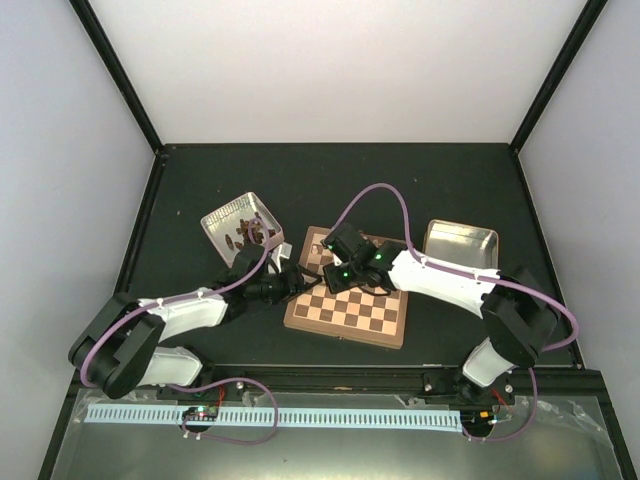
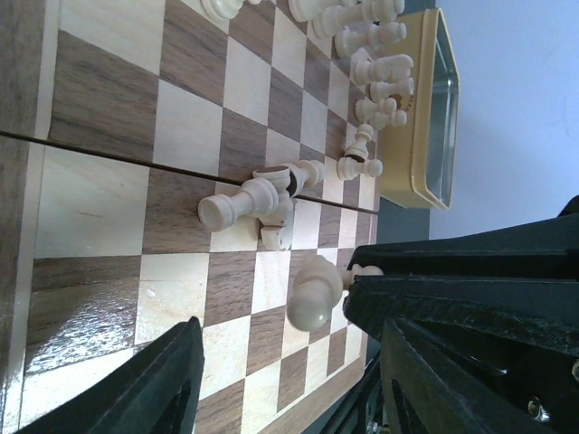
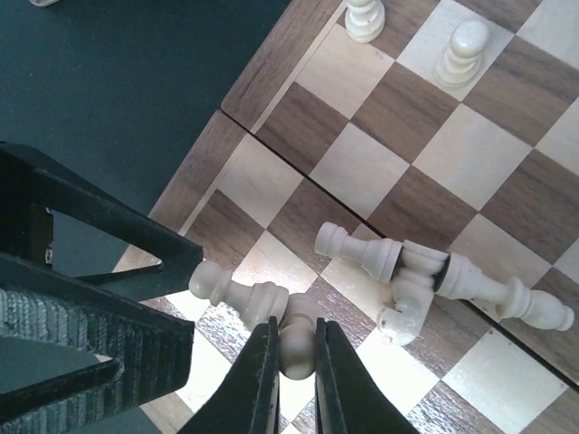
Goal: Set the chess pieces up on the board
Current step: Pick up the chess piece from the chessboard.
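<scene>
The board (image 1: 345, 305) lies mid-table and fills both wrist views (image 2: 109, 181) (image 3: 398, 117). My right gripper (image 3: 295, 333) (image 1: 335, 272) is shut on a cream chess piece (image 3: 297, 348) just above the board's near-left squares. This piece shows in the left wrist view (image 2: 315, 291). It points at my left gripper. Three fallen cream pieces (image 3: 412, 271) lie in a cluster beside it (image 2: 258, 197). My left gripper (image 2: 289, 380) (image 1: 297, 279) is open and empty, low at the board's left edge, facing the held piece. More cream pieces (image 2: 375, 63) stand along the far rows.
A metal tin (image 1: 240, 227) holding dark pieces stands left of the board. An empty tin (image 1: 462, 243) (image 2: 432, 108) stands right of it. Two upright pieces (image 3: 460, 50) stand ahead of the right gripper. The left gripper's black fingers (image 3: 99, 271) sit close beside the right one.
</scene>
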`<state>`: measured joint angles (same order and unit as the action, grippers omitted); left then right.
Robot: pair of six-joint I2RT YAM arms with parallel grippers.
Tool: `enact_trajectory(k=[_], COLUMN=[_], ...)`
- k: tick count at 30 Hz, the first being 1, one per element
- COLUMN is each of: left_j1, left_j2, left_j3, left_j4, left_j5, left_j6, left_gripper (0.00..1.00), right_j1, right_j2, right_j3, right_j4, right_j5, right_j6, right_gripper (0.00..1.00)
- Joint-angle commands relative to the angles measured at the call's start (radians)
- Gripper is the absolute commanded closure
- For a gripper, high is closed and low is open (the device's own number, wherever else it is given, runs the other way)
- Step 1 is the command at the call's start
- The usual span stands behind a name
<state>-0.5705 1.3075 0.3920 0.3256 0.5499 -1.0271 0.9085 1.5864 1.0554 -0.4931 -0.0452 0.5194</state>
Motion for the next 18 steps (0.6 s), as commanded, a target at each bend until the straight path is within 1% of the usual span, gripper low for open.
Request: enact_trajectory(k=[1, 6, 13, 15, 18], left_j1=[0.005, 0.006, 0.003, 0.002, 0.002], left_j2=[-0.007, -0.004, 0.007, 0.006, -0.003], left_j3=[-0.011, -0.009, -0.002, 0.005, 0.004], left_j4=[0.107, 0.101, 0.121, 0.105, 0.093], left_j5=[0.009, -0.015, -0.020, -0.028, -0.044], left_j6=[-0.050, -0.045, -0.040, -0.028, -0.013], left_gripper=[0.48, 0.57, 0.77, 0.79, 0.78], right_j1=[0.004, 0.004, 0.004, 0.004, 0.004], right_j2=[-0.037, -0.044, -0.049, -0.048, -0.046], right_j3=[-0.011, -0.014, -0.021, -0.019, -0.023], right_j4=[0.046, 0.059, 0.066, 0.065, 0.068], right_j5=[-0.041, -0.065, -0.079, -0.079, -0.078], right_j6=[0.021, 0.027, 0.032, 0.032, 0.034], right_gripper=[0.98, 0.98, 0.99, 0.99, 0.99])
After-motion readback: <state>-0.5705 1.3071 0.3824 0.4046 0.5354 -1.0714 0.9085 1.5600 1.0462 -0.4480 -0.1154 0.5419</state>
